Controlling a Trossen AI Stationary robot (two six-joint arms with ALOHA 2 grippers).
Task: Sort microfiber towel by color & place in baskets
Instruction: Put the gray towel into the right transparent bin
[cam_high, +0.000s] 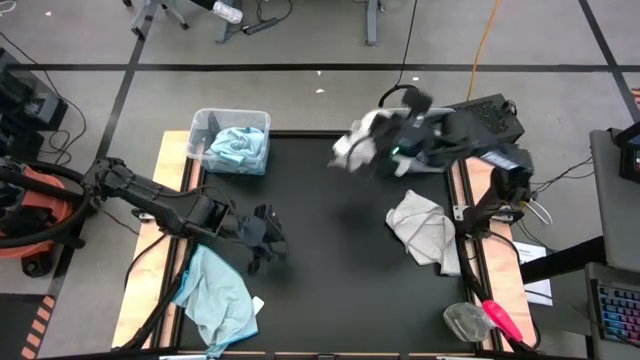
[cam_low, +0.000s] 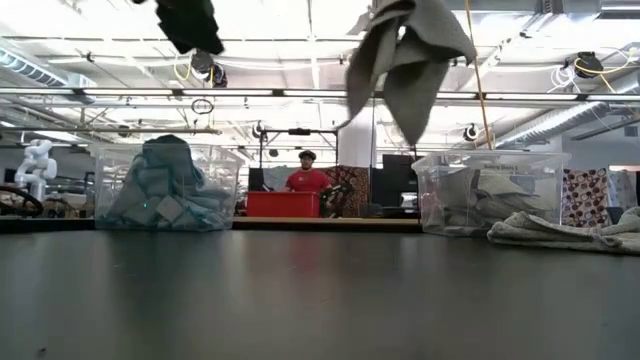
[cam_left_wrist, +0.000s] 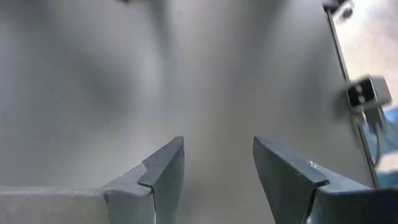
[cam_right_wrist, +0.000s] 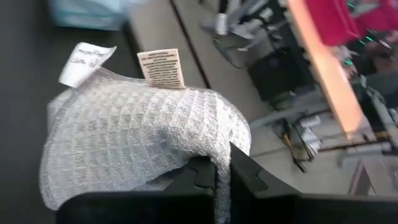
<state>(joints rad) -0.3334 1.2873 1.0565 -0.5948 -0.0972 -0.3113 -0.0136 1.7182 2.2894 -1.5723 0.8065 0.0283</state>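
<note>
Right wrist view shows the right claw (cam_right_wrist: 216, 177) pinched tight on a fold of a grey towel (cam_right_wrist: 137, 137), its two labels standing free, so the cloth hangs in a bunch rather than spread. In the high view that claw (cam_high: 392, 148) holds the towel (cam_high: 355, 143) aloft just beside the grey-towel basket's (cam_high: 232, 124) end of the counter (cam_high: 330, 250), probably in transit to the grey basket (cam_low: 490, 190), which already holds grey cloth. Another grey towel (cam_high: 425, 228) lies near the counter's right edge, awaiting its turn. The left claw (cam_high: 262, 240) hovers with fingers part open and empty, close to the blue towel (cam_high: 215, 298) draped off the counter's edge, likely its next pick.
</note>
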